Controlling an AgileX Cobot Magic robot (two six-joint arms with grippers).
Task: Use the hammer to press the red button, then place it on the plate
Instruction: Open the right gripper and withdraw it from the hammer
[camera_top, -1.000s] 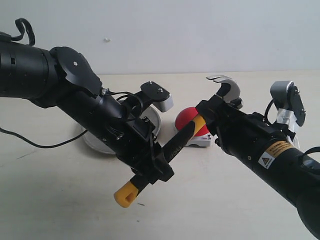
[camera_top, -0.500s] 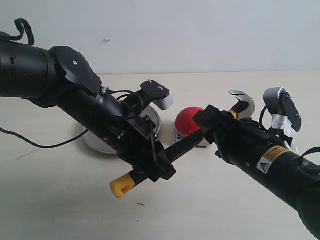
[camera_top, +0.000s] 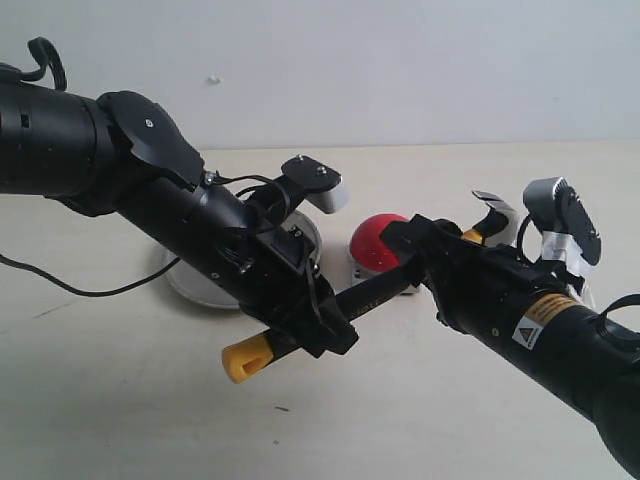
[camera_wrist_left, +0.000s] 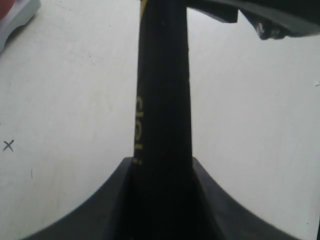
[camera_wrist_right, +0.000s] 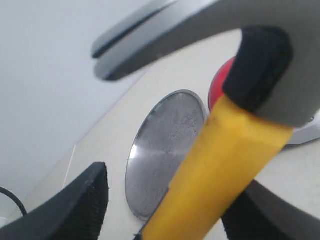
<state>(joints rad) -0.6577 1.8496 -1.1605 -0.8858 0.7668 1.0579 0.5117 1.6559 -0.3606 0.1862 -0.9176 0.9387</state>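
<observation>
The hammer (camera_top: 372, 291) hangs above the table, nearly level, with its yellow end (camera_top: 245, 360) at lower left and its steel head (camera_top: 497, 212) at right, past the red button (camera_top: 378, 240). My left gripper (camera_top: 325, 335) is shut on the black handle (camera_wrist_left: 162, 100) near the yellow end. My right gripper (camera_top: 405, 240) stands open around the handle just below the head; the yellow neck (camera_wrist_right: 225, 150) leans on one finger and is clear of the other finger (camera_wrist_right: 75, 205). The plate (camera_top: 190, 287) lies behind the left arm, mostly hidden, and shows as the plate (camera_wrist_right: 160, 155) in the right wrist view.
The button's grey-white base (camera_top: 395, 283) rests on the cream table between the two arms. A black cable (camera_top: 70, 288) trails over the table at far left. A pale wall (camera_top: 400, 70) closes the back.
The hammer head has swung down and to the right, so the handle lies flatter and the yellow end has risen a little. My right gripper has followed it down; the left keeps its hold.
</observation>
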